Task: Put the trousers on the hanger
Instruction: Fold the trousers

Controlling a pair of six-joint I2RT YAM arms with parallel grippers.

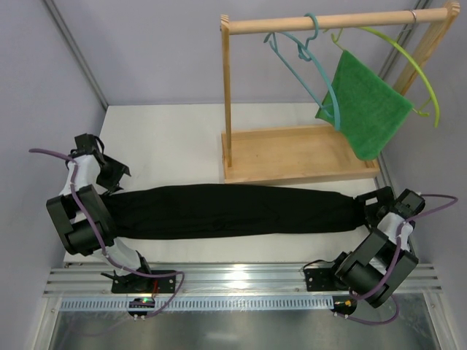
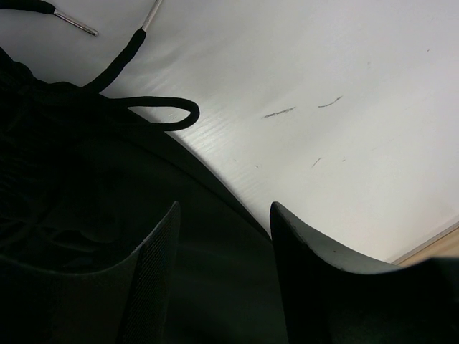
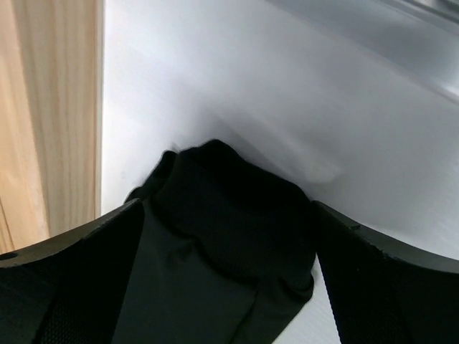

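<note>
The black trousers lie stretched left to right across the white table. Their waist end with the drawstring is at the left and the ribbed cuffs are at the right. My left gripper is open, and in the left wrist view its fingers straddle the waist edge of the fabric. My right gripper is open wide, and in the right wrist view the cuffs lie between its fingers. The teal-blue hanger hangs empty by its hook from the wooden rail.
A wooden rack with a tray base stands behind the trousers at the right. A yellow-green hanger on the same rail carries a bright green cloth. The rack's base also shows in the right wrist view, close to the cuffs.
</note>
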